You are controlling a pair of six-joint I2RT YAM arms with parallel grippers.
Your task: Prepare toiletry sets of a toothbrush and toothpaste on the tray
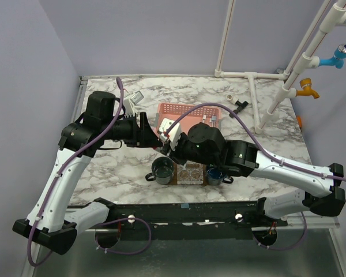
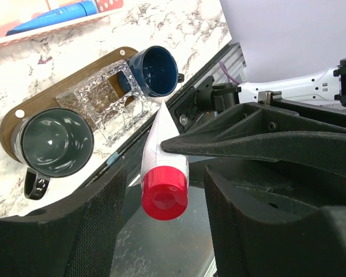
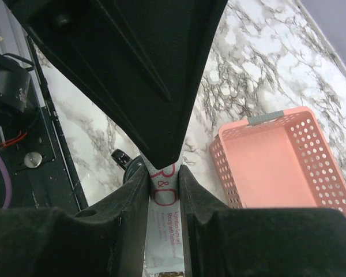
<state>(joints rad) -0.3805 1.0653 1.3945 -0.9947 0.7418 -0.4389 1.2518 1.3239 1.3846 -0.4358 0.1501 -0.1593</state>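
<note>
Toothpaste [image 2: 163, 190] is pinched in the right fingers [image 3: 127, 225], cap between the half-open left fingers [image 2: 92, 231], not on the tray [image 2: 37, 99] yet. Can't see a toothbrush there either, so most work's left.

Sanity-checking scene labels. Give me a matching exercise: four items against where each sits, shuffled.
Items:
1. toothpaste
2. dark mug
3. blue cup
4. pink basket

Places:
a. on the marble tabletop, off the tray
b. clamped between the right fingers
c. tray's left end in the top view
d. tray's right end in the top view

Pairs: 1-b, 2-c, 3-d, 4-a
</note>
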